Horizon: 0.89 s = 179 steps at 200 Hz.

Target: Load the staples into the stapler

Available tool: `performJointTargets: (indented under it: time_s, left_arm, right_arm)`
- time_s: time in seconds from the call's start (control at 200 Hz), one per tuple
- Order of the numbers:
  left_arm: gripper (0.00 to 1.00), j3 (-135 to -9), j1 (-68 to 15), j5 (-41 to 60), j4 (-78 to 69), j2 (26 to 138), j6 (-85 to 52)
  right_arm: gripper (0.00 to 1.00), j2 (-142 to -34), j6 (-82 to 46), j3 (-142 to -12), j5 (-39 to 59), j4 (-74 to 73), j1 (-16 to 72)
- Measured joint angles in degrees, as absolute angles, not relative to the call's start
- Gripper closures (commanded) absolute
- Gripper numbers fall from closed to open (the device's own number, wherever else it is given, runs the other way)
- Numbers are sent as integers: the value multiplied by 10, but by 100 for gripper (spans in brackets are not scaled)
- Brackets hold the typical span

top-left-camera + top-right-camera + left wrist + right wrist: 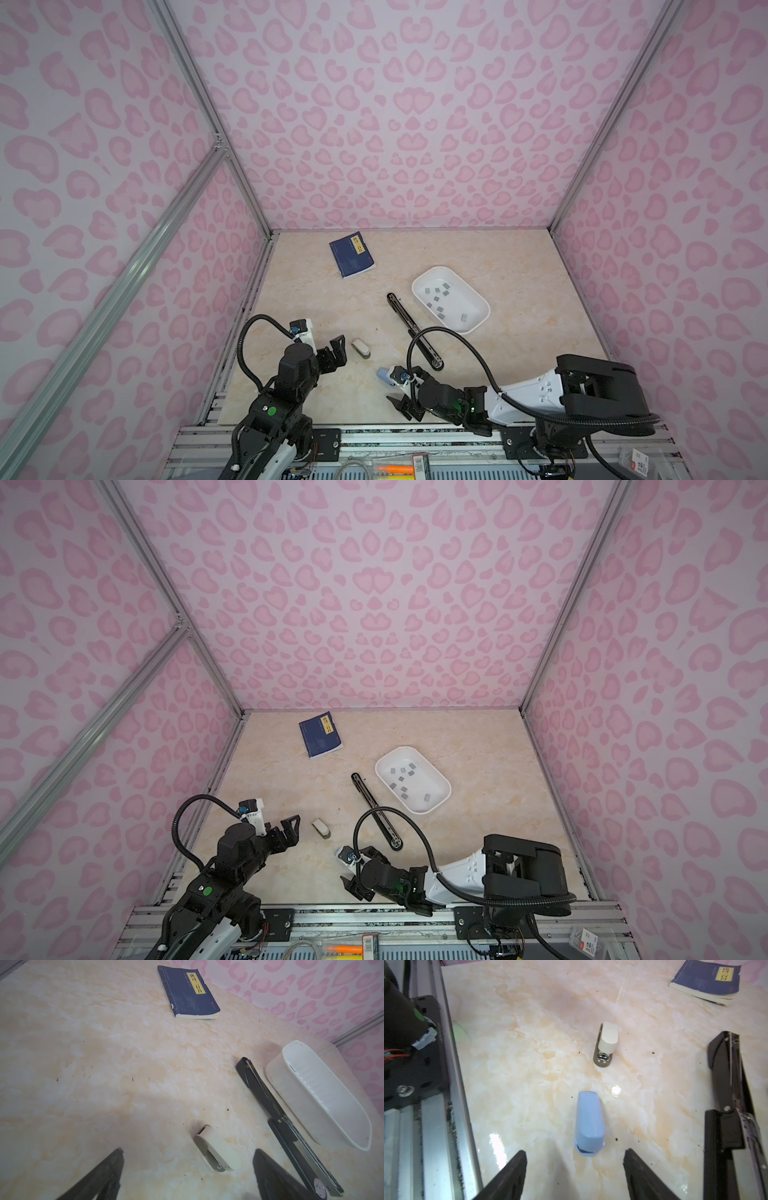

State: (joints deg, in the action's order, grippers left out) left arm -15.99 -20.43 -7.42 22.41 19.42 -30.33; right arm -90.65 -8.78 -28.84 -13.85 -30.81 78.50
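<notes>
The staples (437, 298) (401, 779) are several small grey blocks lying in a white tray (465, 299) (432, 785). A long black stapler (409, 322) (261, 1088) (724, 1088) lies opened out flat beside the tray. A small cream stapler (360, 348) (218, 1151) (607, 1041) lies just right of my left gripper (338, 351) (189, 1151), which is open and empty. A small blue stapler (382, 375) (588, 1122) lies directly ahead of my right gripper (392, 388) (575, 1151); its fingers are open and apart from the stapler.
A blue book (351, 254) (187, 991) lies at the back left of the table. In the left wrist view the tray's wall (311, 1093) hides its contents. Aluminium frame rails (436, 1126) run along the front edge, close to the right gripper.
</notes>
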Motion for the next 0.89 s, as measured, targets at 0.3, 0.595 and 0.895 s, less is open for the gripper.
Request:
performJointTargets:
  time_s: [0.3, 0.595, 0.895]
  left_arm:
    - [2, -160, -206, -74, 224, 194, -303]
    - [2, -160, -207, -74, 224, 194, -303]
    - [0, -165, -221, 0, 192, 216, -288]
  right_arm:
    - [35, -979, -95, -313, -131, -319, 728]
    - [49, -1002, -115, -326, -131, -328, 690]
    - [49, -962, -119, -326, -134, -327, 687]
